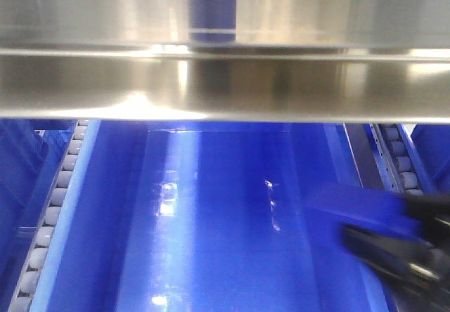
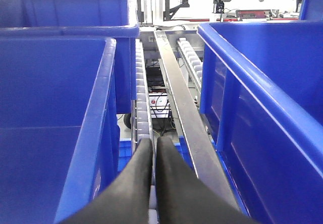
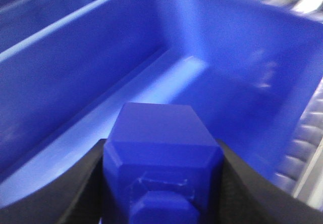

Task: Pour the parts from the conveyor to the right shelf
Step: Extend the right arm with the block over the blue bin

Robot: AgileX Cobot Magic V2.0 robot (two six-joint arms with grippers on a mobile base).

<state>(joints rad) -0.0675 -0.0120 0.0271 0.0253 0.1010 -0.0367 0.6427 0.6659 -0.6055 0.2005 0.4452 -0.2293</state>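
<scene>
The right gripper (image 3: 161, 183) has its jaws pinching the blue block (image 3: 160, 158) from both sides, the black padded fingers (image 3: 83, 183) pressed flat against its smooth, chamfered faces. The square stud on the block faces the wrist camera. The grip is likely this firm and centred so the block cannot slip while it hangs over the drop point. Directly ahead of and below the jaws lies the open blue bin (image 3: 75, 82), glossy plastic with slanted walls and a bare floor that catches the light. In the front view the same gripper (image 1: 394, 249) shows as a dark blur over the bin's right inner side, so its exact pose there cannot be read. By this judgement the block only needs releasing into the bin.

The left gripper (image 2: 154, 148) has its jaws pressed together with nothing between them. Its tapered matte black fingers (image 2: 132, 183) point along the gap between two bins, seemingly parked out of the way. Ahead of them run the shelf's white roller rails (image 2: 143, 98) and a brushed steel bar (image 2: 176, 98). A polished steel beam (image 1: 225, 80) spans the front view. The conveyor is not in sight.
</scene>
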